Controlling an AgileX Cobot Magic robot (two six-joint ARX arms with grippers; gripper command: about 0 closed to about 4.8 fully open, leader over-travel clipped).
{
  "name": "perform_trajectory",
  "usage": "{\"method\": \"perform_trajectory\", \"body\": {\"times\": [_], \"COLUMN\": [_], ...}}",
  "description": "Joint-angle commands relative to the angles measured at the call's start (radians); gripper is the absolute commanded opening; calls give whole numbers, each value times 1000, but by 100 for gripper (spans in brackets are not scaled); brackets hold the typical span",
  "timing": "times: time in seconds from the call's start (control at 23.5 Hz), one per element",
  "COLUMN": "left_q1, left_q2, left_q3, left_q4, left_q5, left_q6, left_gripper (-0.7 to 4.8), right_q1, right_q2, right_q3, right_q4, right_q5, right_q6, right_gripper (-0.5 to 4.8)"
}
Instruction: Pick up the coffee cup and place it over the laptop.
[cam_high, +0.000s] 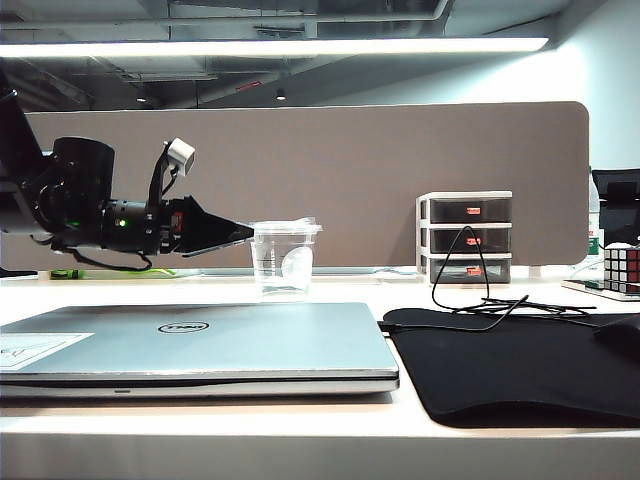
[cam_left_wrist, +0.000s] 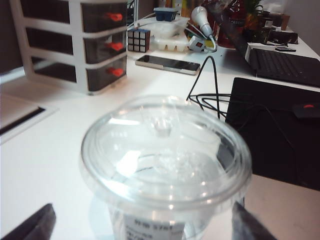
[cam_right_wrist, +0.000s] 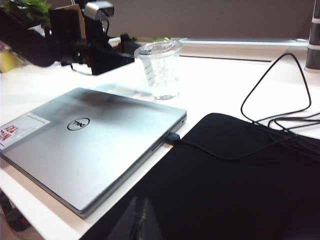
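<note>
The coffee cup (cam_high: 283, 260), clear with a flat lid, stands upright on the white table just behind the laptop (cam_high: 250, 345). The laptop is silver, shut and lying flat, with a round dark logo and a white sticker at one corner. My left gripper (cam_high: 245, 236) reaches in level from the left at the cup's rim height. In the left wrist view the coffee cup (cam_left_wrist: 165, 155) fills the space between the open left gripper (cam_left_wrist: 142, 227), one dark fingertip (cam_left_wrist: 35, 225) showing on each side, apart from the cup wall. The right gripper (cam_right_wrist: 142, 220) hovers shut over the black mat (cam_right_wrist: 240, 190), empty.
A black mat (cam_high: 520, 370) lies right of the laptop with a dark mouse (cam_high: 620, 335) on it. A black cable (cam_high: 470, 290) loops behind it. A white drawer unit (cam_high: 465, 238) and a Rubik's cube (cam_high: 622, 268) stand at the back right, before a grey partition.
</note>
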Motion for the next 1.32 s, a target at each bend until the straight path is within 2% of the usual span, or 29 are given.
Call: {"method": "perform_trajectory", "body": {"times": [0.04,0.3,0.68,1.32], "left_q1": [1,1,-19,-74], "left_q2": [-4,1,43,125], "left_q3": [43,66,92,233], "left_q4": [-100,-213,-227,-305], "left_q5": [18,34,36,48], "left_q6": [68,164,196,197], "left_gripper": [479,479,479,479], "right_q1": [0,0,0,0], "right_q2": [0,0,0,0], "right_q3": [-6,-6,-6,-6], "right_q4": [0,0,0,0], "right_q5": [1,4,19,37], "right_q6": [-7,-8,-10,-30], "right_gripper": [-6,-6,-6,-6]}}
